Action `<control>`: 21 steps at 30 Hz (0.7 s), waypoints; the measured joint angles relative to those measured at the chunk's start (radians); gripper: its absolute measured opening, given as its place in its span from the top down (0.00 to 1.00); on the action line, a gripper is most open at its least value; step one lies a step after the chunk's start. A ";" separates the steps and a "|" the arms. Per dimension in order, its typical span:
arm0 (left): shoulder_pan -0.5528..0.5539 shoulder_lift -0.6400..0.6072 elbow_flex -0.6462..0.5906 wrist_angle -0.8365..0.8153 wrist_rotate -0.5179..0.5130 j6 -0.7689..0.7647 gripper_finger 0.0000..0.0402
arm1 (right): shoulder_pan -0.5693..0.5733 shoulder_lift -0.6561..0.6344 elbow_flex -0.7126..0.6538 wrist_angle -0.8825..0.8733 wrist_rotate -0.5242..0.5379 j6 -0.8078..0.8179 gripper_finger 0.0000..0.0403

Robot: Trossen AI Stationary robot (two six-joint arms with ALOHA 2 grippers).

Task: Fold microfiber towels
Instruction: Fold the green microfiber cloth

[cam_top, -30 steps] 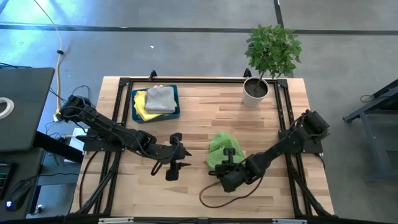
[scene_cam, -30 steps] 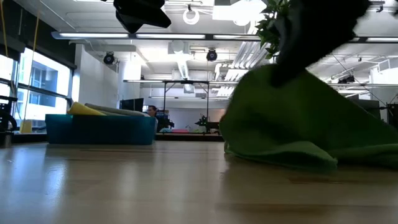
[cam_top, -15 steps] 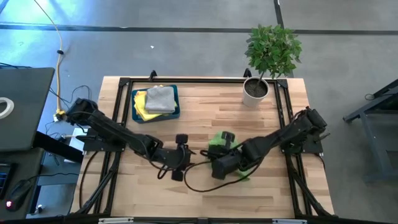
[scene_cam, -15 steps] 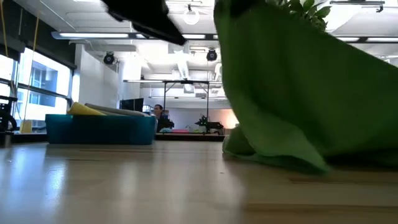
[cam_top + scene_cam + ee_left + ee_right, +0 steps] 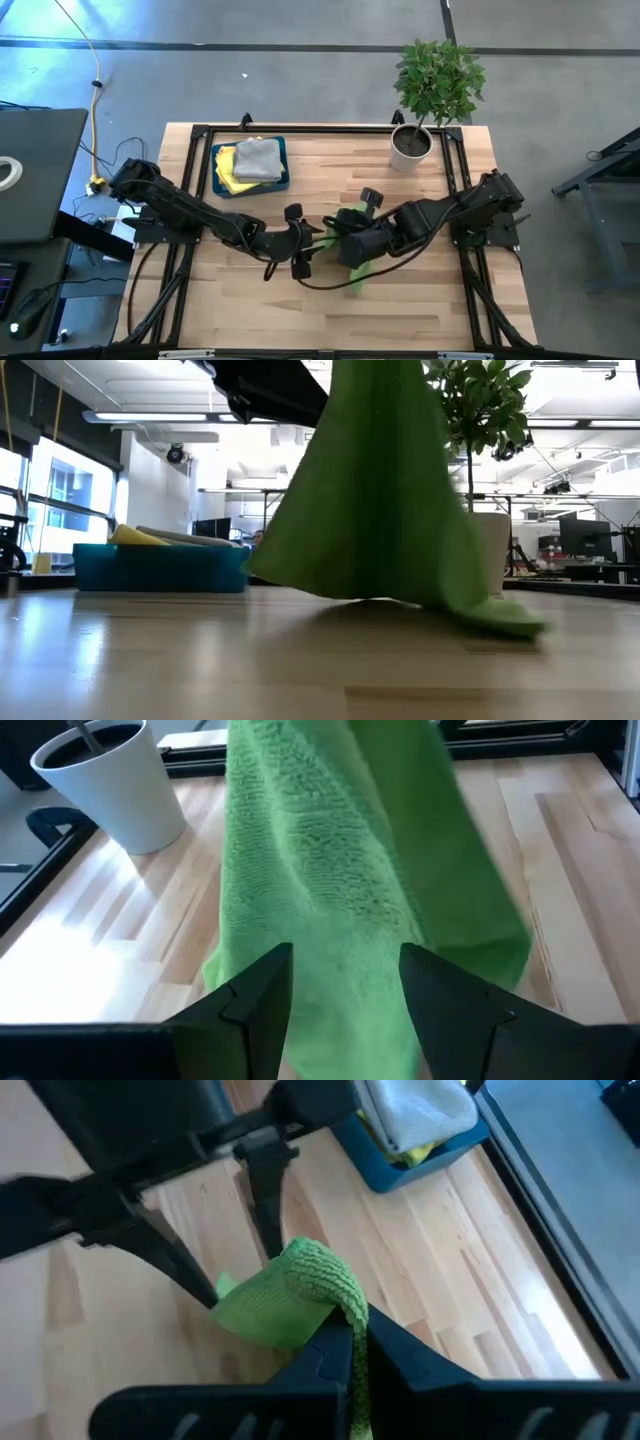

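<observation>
A bright green microfiber towel (image 5: 380,490) hangs over the middle of the table with my right gripper (image 5: 348,1342) shut on its top. In the high view the right gripper (image 5: 352,240) is mid-table. My left gripper (image 5: 305,250) is just to its left, open and pointed at the hanging towel (image 5: 340,890). Its two fingers (image 5: 250,1010) stand to either side of the cloth's lower part. Grey and yellow towels (image 5: 255,160) lie in the teal tray (image 5: 285,180) at the far left. My right gripper pinches a bunched fold at the towel's top (image 5: 318,1285) between its two fingers, slanting down from the table's right. The towel hangs slack below the fingers, and its lower end (image 5: 505,622) lies on the table. My left gripper: I cannot tell whether its open fingers touch the cloth.
A potted plant (image 5: 432,85) in a white pot (image 5: 410,145) stands at the far right of the table. The teal tray (image 5: 160,568) sits at the far left. Black frame rails (image 5: 200,160) run along the table's edges. Bare wood lies along the near edge.
My right gripper has risen and gone toward the table's far side. It has drawn the green towel up from a heap, so that it hangs long with only its lower end on the table. My left gripper has moved toward the table's right, close to the towel.
</observation>
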 joint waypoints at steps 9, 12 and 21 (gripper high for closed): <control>-0.007 0.000 0.000 -0.025 -0.003 0.000 0.57 | -0.021 0.001 -0.009 -0.037 0.000 -0.013 1.00; -0.007 0.006 0.000 -0.030 -0.011 -0.016 0.57 | -0.021 0.001 -0.009 -0.037 0.000 -0.013 1.00; -0.005 0.103 0.000 -0.040 -0.065 -0.063 0.57 | -0.021 0.001 -0.009 -0.037 0.000 -0.014 1.00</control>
